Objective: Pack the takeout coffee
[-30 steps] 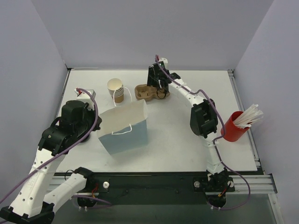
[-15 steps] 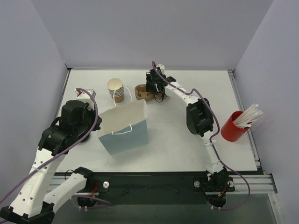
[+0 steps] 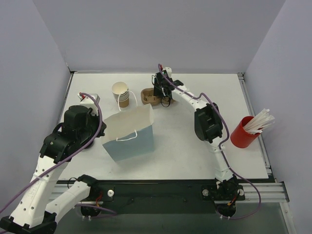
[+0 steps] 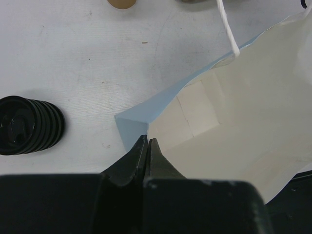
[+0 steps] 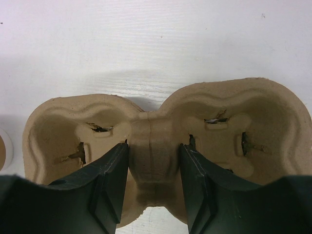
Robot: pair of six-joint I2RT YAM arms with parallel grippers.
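No lidded coffee cups are in view. The brown pulp two-cup tray [image 3: 147,96] lies empty at the back centre of the table. My right gripper [image 3: 162,91] is on it. In the right wrist view the gripper [image 5: 154,145] straddles the tray's [image 5: 63,122] central ridge, with both fingers pressed against its sides. My left gripper [image 4: 147,140] is shut on the rim at a corner of the light blue paper bag [image 4: 234,112]. The bag [image 3: 129,131] stands open at the front left.
A stack of lidless tan cups [image 3: 121,92] stands just left of the tray. A stack of black lids [image 4: 29,124] lies left of the bag. A red cup of white straws [image 3: 245,131] stands at the right edge.
My right gripper has moved down onto the tray's middle. The left arm and the bag have not moved.
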